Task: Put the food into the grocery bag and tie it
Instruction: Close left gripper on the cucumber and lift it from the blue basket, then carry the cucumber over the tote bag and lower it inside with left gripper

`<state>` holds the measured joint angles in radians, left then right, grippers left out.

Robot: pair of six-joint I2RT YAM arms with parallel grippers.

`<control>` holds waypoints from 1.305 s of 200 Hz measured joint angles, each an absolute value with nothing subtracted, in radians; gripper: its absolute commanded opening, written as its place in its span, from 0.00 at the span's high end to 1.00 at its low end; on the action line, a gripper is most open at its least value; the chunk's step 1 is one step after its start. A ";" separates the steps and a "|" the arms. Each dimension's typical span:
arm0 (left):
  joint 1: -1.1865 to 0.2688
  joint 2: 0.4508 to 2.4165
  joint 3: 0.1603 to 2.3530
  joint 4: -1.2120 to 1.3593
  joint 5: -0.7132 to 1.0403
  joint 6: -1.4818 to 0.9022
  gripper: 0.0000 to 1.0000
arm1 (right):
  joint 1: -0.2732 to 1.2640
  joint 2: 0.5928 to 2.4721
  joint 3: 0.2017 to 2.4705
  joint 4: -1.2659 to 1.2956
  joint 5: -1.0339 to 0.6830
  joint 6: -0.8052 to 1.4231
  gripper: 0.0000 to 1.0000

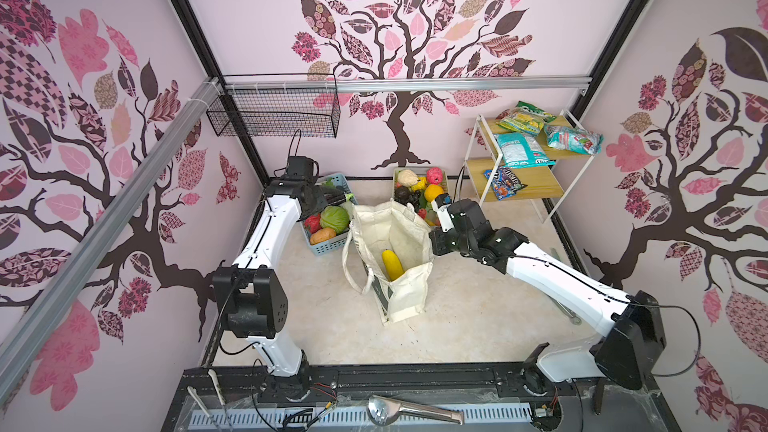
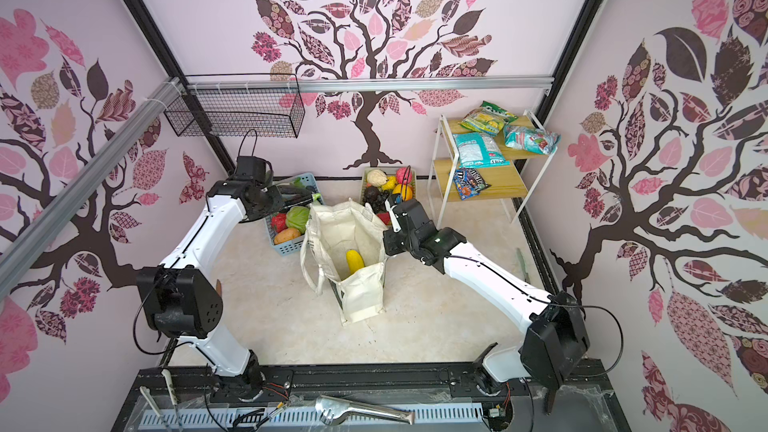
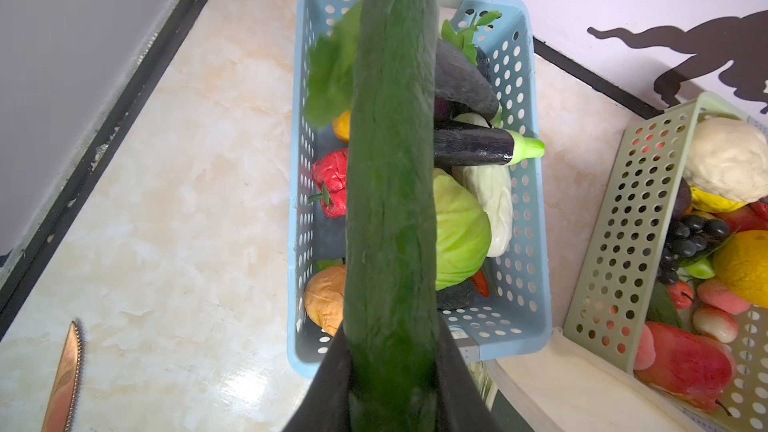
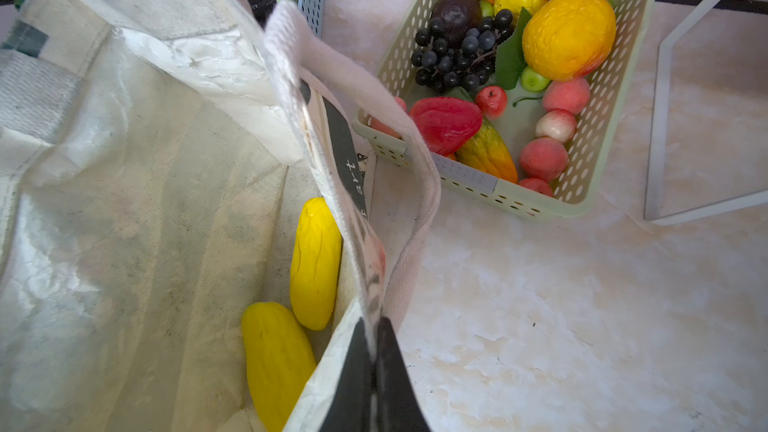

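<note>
Left pincer point(image 3: 392, 338): clamped on one end of a long dark green cucumber point(image 3: 390, 160), held above the blue basket point(image 3: 534, 209) of vegetables; right pincer point(image 4: 375, 328): pressed together on the top edge of the grocery bag point(image 1: 405, 297), pinching its cloth wall; the bag stands upright and open at mid worktop point(image 1: 478, 317), just in front of the blue basket and the green basket point(image 4: 582, 197) of fruit; two yellow fruits point(image 4: 316, 263) lie at the bag's bottom.

Both arms reach forward, left end effector point(image 3: 392, 328) gripping partway closed, right end effector point(image 4: 376, 326) pinched tight.
</note>
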<state>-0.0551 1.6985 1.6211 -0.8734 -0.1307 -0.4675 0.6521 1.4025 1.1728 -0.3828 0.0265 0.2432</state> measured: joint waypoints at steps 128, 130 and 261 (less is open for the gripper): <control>-0.166 1.476 1.571 -0.856 0.004 -0.447 0.75 | 0.652 1.403 1.174 -0.389 0.051 0.243 1.00; -0.168 1.475 1.569 -0.856 0.006 -0.448 0.76 | 0.652 1.403 1.174 -0.389 0.052 0.243 1.00; -0.684 1.298 1.394 -0.842 0.029 -0.532 0.75 | 0.653 1.438 1.213 -0.397 0.082 0.244 1.00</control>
